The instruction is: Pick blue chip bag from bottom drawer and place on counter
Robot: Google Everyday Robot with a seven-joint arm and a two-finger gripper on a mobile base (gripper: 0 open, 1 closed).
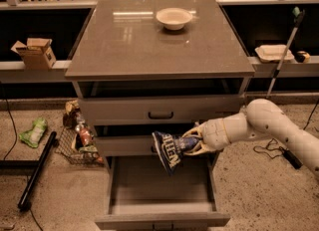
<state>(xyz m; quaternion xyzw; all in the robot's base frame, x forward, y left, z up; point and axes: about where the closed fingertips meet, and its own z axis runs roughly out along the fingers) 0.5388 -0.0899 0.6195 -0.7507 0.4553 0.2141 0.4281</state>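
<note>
Jaws pinch the blue chip bag [168, 151] by one edge, gripper [193, 143] mid-frame above the bottom drawer [159, 187]; slick foil could slip, or snag the counter [149, 43] overhang.

Blue amid greys
White-lettered dark blue chip bag [167, 153] in cream gripper [192, 142], six o'clock of glossy grey-brown counter [149, 46].
</note>
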